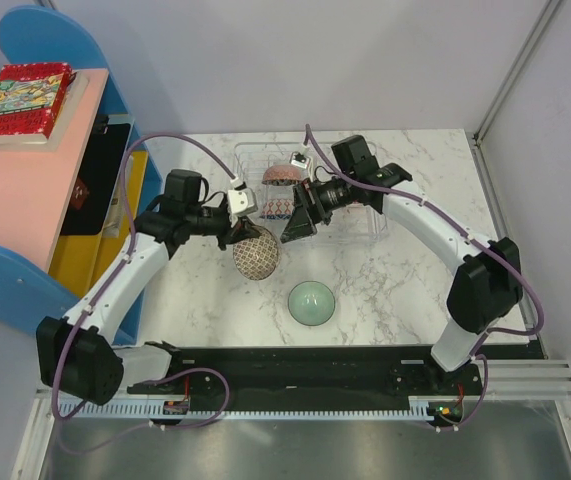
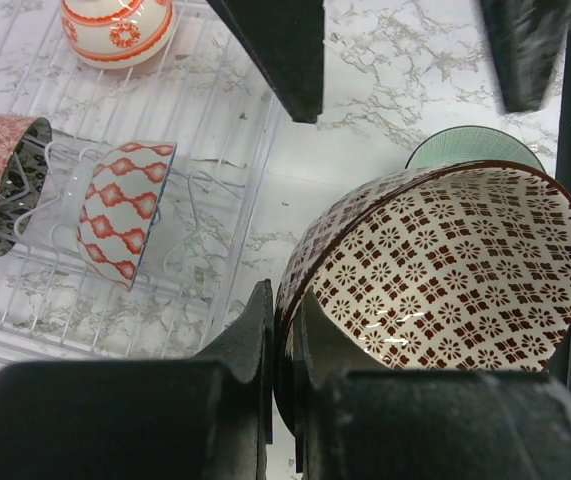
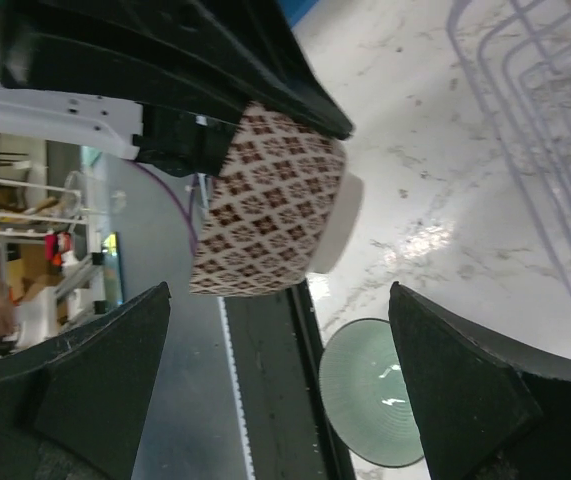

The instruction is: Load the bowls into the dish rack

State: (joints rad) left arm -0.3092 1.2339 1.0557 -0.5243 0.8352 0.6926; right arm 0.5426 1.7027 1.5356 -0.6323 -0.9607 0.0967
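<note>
Biggest thing first: 1 white marble table (image 1: 415,270), and to its left 1 blue shelf unit with a pink top (image 1: 25,190) and 1 colourful book (image 1: 20,100) lying on it. The 2 black-and-white arms reach in from the near edge and meet around the middle.

Then 1 clear plastic dish rack (image 2: 45,300) at the far side of the table. I count 5 bowls total. 3 are in the rack: an orange-and-white one (image 2: 115,30) sitting further right, a red floral one with a dark inside (image 2: 0,180) propped on edge in the wire dividers, and a red diamond-pattern one (image 2: 120,210) on edge just beside it.

Bowl number 4, the brown lattice bowl (image 2: 435,280), is outside the rack, just in front of its near edge, tipped on its side. The left gripper (image 2: 283,310) is clamped on its rim, 1 finger inside and 1 outside. It's held clear of the table.

Bowl number 5, the mint-green bowl (image 1: 311,302), sits on the table nearer the arm bases, rim up by the look of it.

The right gripper (image 1: 295,220) hangs right next to the lattice bowl with its fingers spread wide, nothing in them.
</note>
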